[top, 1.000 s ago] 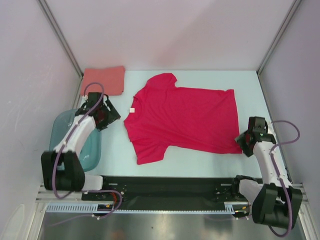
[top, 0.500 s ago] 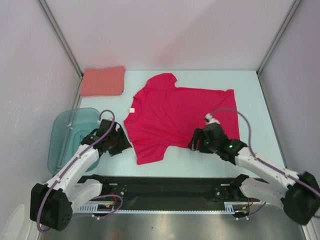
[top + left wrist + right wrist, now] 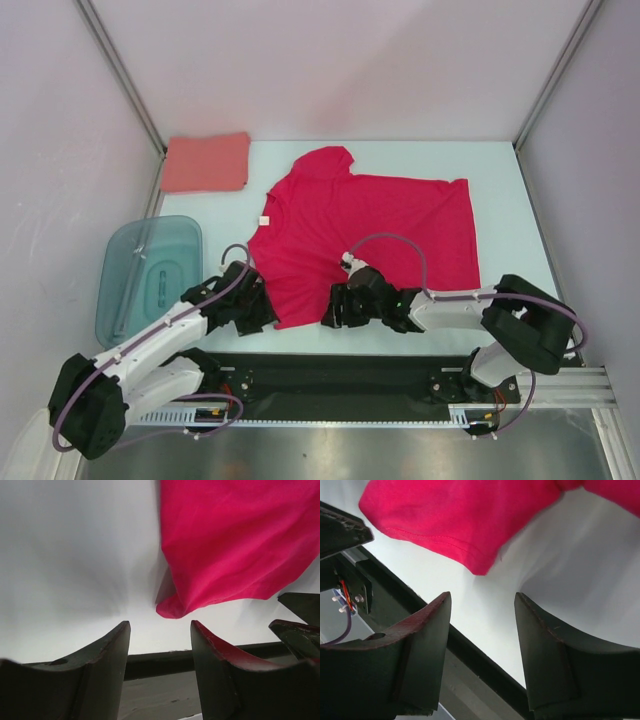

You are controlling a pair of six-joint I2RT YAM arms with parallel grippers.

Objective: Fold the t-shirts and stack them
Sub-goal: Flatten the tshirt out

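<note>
Table (image 3: pixel 520 190) room goes mostly to the red shirt (image 3: pixel 370 225), spread flat and face up with its collar toward the left and its hem toward the right, so it looks ready for a first fold. Well apart from it, the pink shirt (image 3: pixel 206 162) lies already folded in the far left corner, probably as the base of the stack. A teal tub (image 3: pixel 150 275) stands at the left edge, clear of both shirts. Both arms reach low to the near sleeve (image 3: pixel 298 305), one on each side. The left claw (image 3: pixel 160 625) is partly open and holds nothing, with the sleeve's rounded corner just ahead of its fingers. The right claw (image 3: pixel 482 597) is likewise partly open and empty, with the stitched hem corner just beyond its tips. My guess is that they are lined up to pinch this sleeve and turn it in over the body.
</note>
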